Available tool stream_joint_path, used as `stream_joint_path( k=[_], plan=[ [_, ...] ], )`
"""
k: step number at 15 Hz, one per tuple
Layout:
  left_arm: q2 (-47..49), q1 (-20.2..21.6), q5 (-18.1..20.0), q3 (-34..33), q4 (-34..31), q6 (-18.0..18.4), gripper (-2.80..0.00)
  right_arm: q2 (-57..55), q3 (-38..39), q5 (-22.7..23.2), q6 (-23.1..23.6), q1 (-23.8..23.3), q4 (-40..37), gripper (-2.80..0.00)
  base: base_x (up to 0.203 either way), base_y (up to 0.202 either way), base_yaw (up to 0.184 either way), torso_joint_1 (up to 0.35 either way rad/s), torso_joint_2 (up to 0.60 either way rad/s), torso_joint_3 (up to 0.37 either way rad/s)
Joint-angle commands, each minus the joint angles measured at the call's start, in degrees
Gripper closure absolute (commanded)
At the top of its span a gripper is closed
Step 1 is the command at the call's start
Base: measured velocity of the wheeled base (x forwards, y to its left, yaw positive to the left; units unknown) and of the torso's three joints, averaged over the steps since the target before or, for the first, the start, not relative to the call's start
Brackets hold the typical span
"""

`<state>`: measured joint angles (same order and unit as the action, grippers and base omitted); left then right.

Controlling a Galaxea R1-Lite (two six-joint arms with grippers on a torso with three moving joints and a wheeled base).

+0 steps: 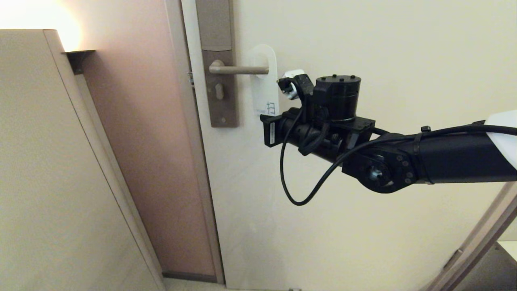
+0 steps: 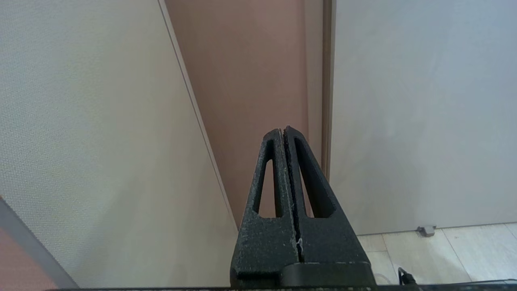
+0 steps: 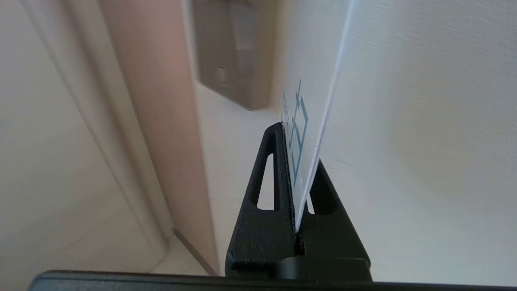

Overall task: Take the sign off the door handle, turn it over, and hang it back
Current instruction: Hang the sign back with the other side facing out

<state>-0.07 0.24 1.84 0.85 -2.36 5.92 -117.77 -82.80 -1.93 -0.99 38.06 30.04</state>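
Right gripper point(image 3: 301, 169) fingers clamped on lower end of sign point(image 1: 264, 81), white face out, hole around door handle point(image 1: 238, 70); long axis vertical. Left gripper point(image 2: 284, 133) together, idle.

My right gripper point(image 3: 301, 178) is matte black, and so is my left gripper point(image 2: 287, 137), both with a fine grainy surface. The sign point(image 1: 264, 87) I hold shows its white face, with blue characters near its lower end. The door handle point(image 1: 238, 70) is beige-bronze, on a brown-grey plate point(image 1: 220, 87). The door point(image 1: 363, 226) is pale cream, plain. The wall point(image 1: 153, 161) beyond the door frame is dusty pink, and the panel point(image 1: 48, 182) at the left is beige with a fine woven texture.
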Motion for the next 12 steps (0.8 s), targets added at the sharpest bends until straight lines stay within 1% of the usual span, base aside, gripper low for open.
stream_joint_path(
  k=[1, 5, 12],
  plan=[
    [0.07, 0.02, 0.08, 0.03, -0.01, 0.05, 0.00, -0.09, -0.08, -0.07, -0.07, 0.98, 0.64, 0.00, 0.000, 0.000, 0.000, 0.000, 0.00, 0.000],
    [0.07, 0.02, 0.09, 0.03, -0.01, 0.05, 0.00, -0.70, 0.09, -0.36, -0.07, 3.07, 4.14, 0.00, 0.000, 0.000, 0.000, 0.000, 0.00, 0.000],
    [0.07, 0.02, 0.01, -0.06, -0.01, 0.05, 0.00, -1.76, 0.71, -0.35, 0.11, 5.00, 6.77, 0.00, 0.000, 0.000, 0.000, 0.000, 0.00, 0.000]
  ],
)
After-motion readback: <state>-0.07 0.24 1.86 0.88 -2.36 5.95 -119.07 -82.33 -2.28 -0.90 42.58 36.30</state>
